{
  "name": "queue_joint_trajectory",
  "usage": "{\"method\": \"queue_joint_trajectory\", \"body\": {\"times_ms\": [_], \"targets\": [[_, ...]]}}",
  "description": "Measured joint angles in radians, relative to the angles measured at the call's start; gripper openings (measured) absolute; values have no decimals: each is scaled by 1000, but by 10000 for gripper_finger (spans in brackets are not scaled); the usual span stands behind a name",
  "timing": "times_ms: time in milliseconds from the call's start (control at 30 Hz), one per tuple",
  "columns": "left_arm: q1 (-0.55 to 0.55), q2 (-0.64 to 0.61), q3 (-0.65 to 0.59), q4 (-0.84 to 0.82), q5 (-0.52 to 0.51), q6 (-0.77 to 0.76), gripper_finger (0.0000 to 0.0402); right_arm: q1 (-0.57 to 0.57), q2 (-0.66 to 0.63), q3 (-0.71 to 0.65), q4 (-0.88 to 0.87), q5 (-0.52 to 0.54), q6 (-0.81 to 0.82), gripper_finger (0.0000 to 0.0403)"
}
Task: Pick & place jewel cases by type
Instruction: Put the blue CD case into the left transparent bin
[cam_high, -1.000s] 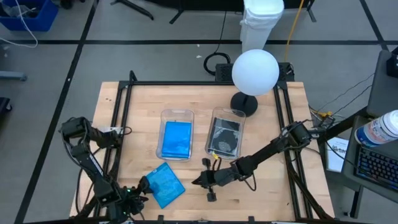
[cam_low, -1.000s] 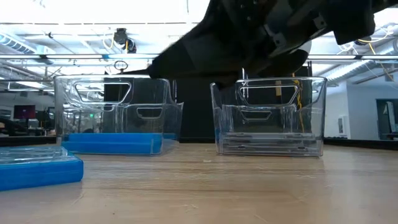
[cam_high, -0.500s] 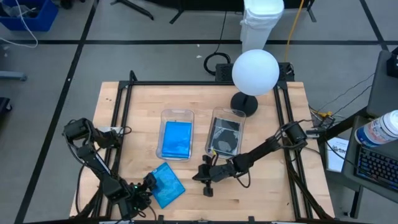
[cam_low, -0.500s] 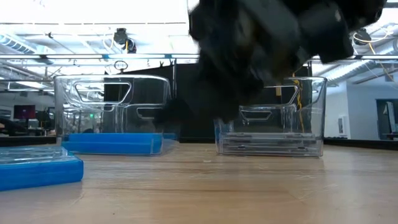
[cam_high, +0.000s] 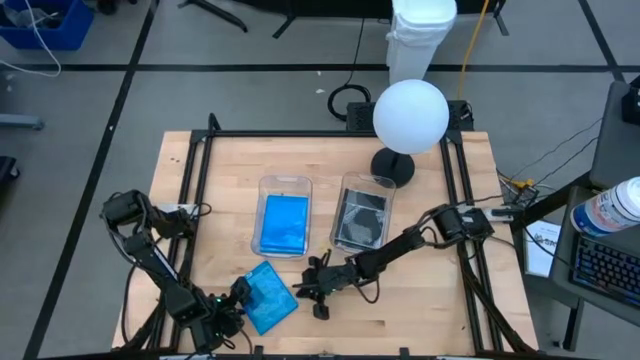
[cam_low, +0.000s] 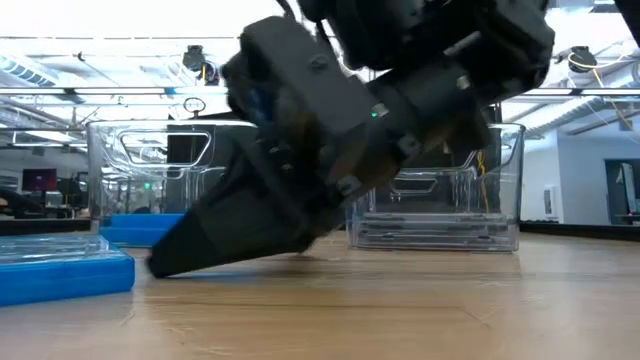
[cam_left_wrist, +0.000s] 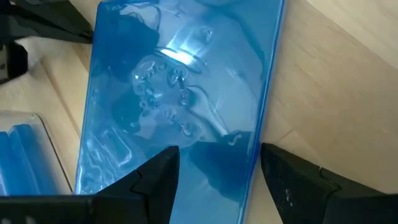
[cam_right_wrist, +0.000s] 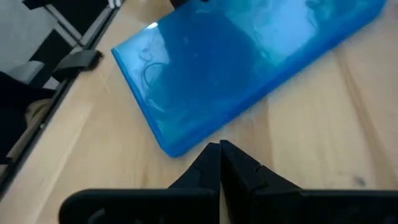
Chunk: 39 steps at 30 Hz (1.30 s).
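Blue jewel case (cam_high: 267, 296) lies flat on the worktop (cam_high: 420, 310) at the lower left of the high view, its corner turned toward the two clear bins. The left tool (cam_left_wrist: 214, 180) sits at its lower left edge, fingers spread to either side of that edge. The right tool (cam_right_wrist: 219, 155), fingers pressed together, points low at the case's right corner, just beside it. Left bin (cam_high: 283, 216) holds blue cases; right bin (cam_high: 362, 214) holds dark ones.
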<state>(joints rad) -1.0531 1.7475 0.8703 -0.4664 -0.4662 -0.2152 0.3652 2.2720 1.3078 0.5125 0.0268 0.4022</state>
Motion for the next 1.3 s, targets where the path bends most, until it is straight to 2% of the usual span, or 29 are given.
{"method": "queue_joint_trajectory", "body": {"times_ms": [267, 533, 733, 1000, 1133, 1300], "targets": [[25, 46, 4, 10, 8, -18, 232, -6, 19, 35, -3, -33, -28, 0], [29, 78, 4, 59, -33, -22, 232, -5, 19, 34, 9, -79, -37, 0], [27, 86, -1, 128, -128, -18, 232, 9, 20, 34, 42, -183, -66, 0], [27, 94, -7, 153, -300, 12, 232, 24, 21, 34, 47, -214, -93, 0], [23, 94, -7, 170, -312, 58, 232, 25, 23, 33, 68, -209, -99, 0], [26, 92, -6, 164, -274, 62, 232, 26, 24, 33, 80, -203, -103, 0]]}}
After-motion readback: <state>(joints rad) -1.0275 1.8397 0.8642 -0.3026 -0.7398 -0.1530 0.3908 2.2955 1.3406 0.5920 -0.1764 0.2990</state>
